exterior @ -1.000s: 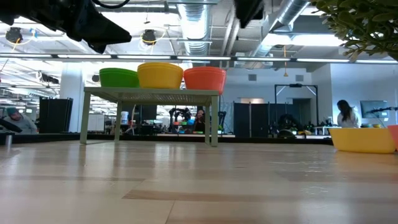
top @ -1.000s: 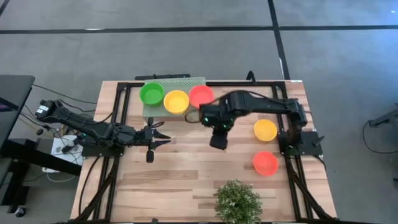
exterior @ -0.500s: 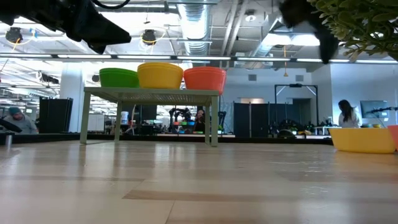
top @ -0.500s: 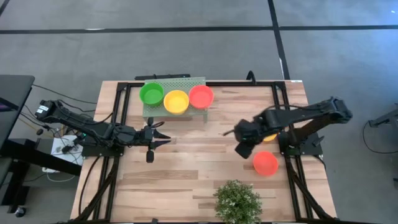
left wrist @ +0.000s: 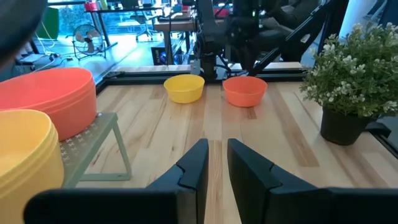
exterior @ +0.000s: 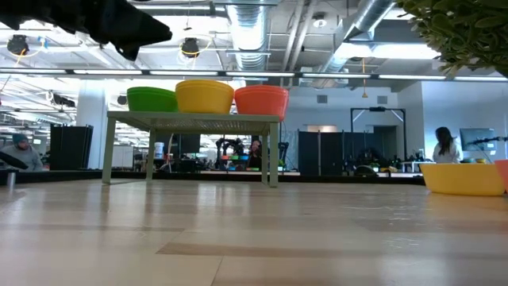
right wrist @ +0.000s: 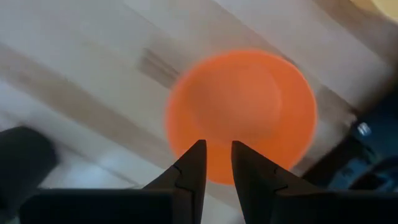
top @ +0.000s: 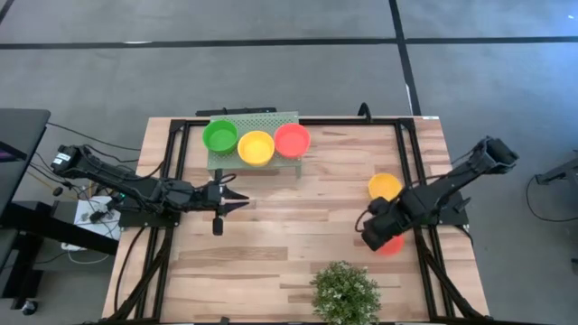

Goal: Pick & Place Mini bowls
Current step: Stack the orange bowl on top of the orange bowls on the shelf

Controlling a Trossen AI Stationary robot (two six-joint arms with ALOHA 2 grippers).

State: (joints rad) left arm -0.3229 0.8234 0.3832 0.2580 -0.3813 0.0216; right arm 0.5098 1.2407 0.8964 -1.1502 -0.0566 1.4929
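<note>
Right pincer (top: 372,236) hovers over the loose red-orange round plastic mini bowl (right wrist: 242,115) on the wooden tabletop (top: 289,235), fingers close together with a narrow gap, gripping nothing. Loose yellow round plastic mini bowl (top: 385,186) sits just beyond it. Left pincer (top: 237,200) waits well apart, likewise nearly closed and empty. Green (top: 219,136), yellow (top: 256,147) and red-orange (top: 292,140) mini bowls sit on the pale green perforated stand (top: 271,118).

In the high view the right gripper (top: 373,236) hides most of the red-orange bowl (top: 391,245), seemingly blurred up close.
</note>
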